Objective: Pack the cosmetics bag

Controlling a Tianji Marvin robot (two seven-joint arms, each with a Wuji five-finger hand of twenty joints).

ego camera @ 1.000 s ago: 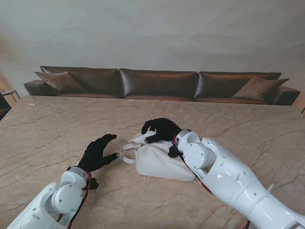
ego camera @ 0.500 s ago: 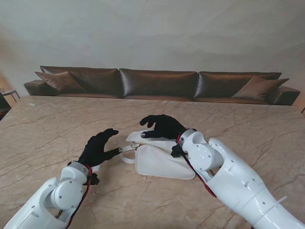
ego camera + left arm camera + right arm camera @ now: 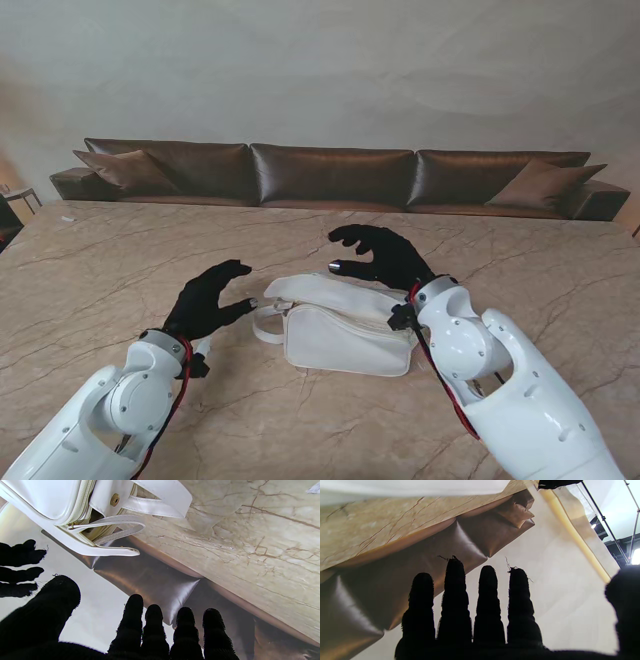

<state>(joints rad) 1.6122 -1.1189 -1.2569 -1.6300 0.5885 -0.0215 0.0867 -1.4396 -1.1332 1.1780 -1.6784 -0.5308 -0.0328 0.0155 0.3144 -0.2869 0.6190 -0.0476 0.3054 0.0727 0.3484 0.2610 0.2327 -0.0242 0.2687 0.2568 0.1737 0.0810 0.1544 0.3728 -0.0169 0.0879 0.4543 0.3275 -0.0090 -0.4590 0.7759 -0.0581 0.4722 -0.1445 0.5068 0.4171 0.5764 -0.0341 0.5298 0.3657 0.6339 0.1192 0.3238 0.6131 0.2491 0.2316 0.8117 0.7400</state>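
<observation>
A white cosmetics bag (image 3: 345, 335) with white strap handles lies on the marble table (image 3: 120, 260) between my two hands. Its zipped end and looped straps (image 3: 117, 526) show at the upper left of the left wrist view; the zip gapes a little there. My left hand (image 3: 207, 300), black-gloved, hovers just left of the bag's strap with fingers spread, holding nothing. Raised over the bag's far right corner, my right hand (image 3: 382, 255) has its fingers curled apart and holds nothing. The right wrist view shows its fingers (image 3: 455, 600) and a strip of the bag (image 3: 407, 487), with the table, sofa and wall beyond. No cosmetics are visible.
A long brown leather sofa (image 3: 330, 175) with cushions runs along the table's far edge, before a plain pale wall. The marble top stretches wide on both sides of the bag.
My right hand has lifted off the bag's top and drawn back to the right and farther from me. The left hand has edged slightly toward the strap. The bag now lies uncovered.
</observation>
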